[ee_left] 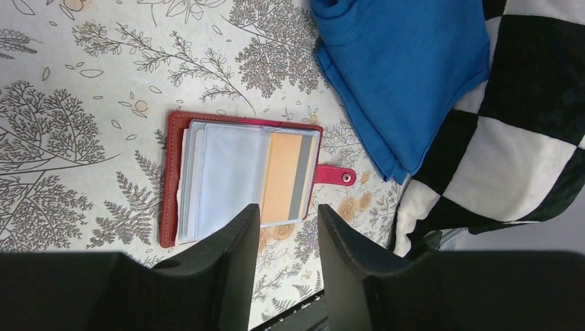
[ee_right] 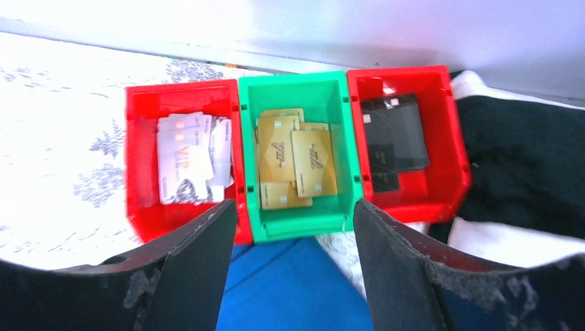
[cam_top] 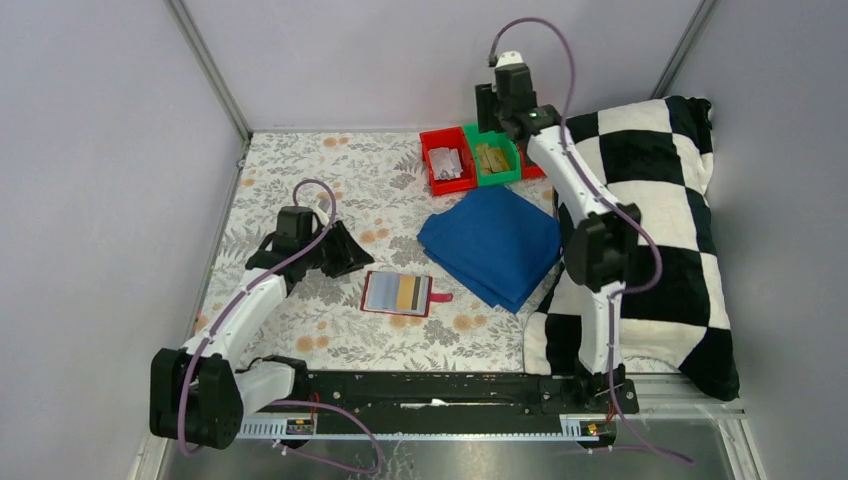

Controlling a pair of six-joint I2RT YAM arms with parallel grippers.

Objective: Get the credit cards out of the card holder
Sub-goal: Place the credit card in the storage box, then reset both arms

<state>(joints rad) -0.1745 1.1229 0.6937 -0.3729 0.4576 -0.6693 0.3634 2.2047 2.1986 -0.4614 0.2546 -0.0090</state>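
Left tool (ee_left: 288, 210) hangs jaws apart, gripping nothing, at the 6 o'clock edge of the open red card holder (ee_left: 172, 186) in my wrist view. That holder lies flat on the floral counter (cam_top: 300, 180) with a tan-yellow card (ee_left: 279, 176) and a pale card (ee_left: 224, 179) in its sleeves. My right tool (ee_right: 296, 207), also spread and empty, hovers over the green bin (ee_right: 293, 86) of gold cards (ee_right: 296, 162).

The card holder (ee_left: 171, 186) is red, one credit card (ee_left: 279, 176) tan-yellow, the cloth (ee_left: 407, 69) blue, the pillow (ee_left: 531, 96) black-and-white checked.
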